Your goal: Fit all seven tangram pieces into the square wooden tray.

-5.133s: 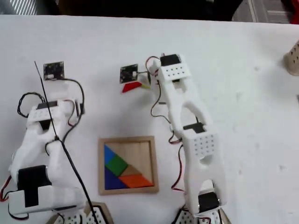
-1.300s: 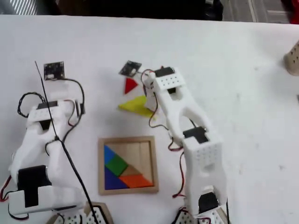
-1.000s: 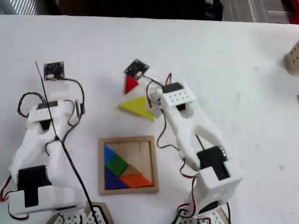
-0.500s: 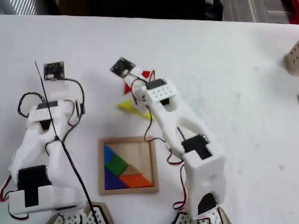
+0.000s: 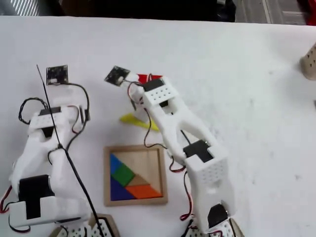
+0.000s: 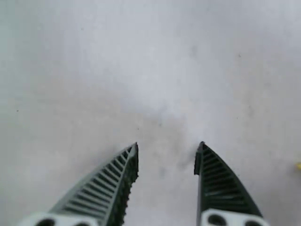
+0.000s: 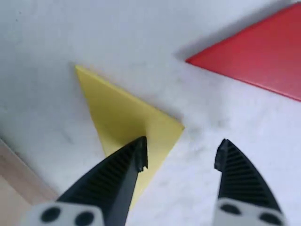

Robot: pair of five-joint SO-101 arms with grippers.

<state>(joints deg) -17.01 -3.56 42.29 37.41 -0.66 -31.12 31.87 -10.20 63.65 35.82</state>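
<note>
The wooden tray (image 5: 106,174) sits on the near part of the white table (image 5: 247,98), between the two arms. Some pieces are lying in it. There are blue pieces (image 5: 118,190) on its left side, a green piece (image 5: 123,174) in the middle and an orange piece (image 5: 144,191) along its near edge. The far right part of the tray is bare wood.

Just past the tray's far edge lies a yellow triangle (image 5: 131,119), flat on the table. A bit farther off is a red piece (image 5: 146,78), also flat. The two do not touch, and some white table shows between them.

The right arm (image 5: 182,138) stretches from the near edge out over these two loose pieces and hides part of each. The right gripper (image 7: 181,150) points down at the table. Its jaws are open and hold nothing. One fingertip is over a corner of the yellow triangle (image 7: 127,117), and the other is over bare table beside it. I can't tell if the tip touches the triangle. The red piece (image 7: 254,56) lies a little beyond the tips.

The left arm (image 5: 44,148) is folded up on the left side of the table, left of the tray. The left gripper (image 6: 167,150) has its jaws open too, with only bare white table under them.
</note>
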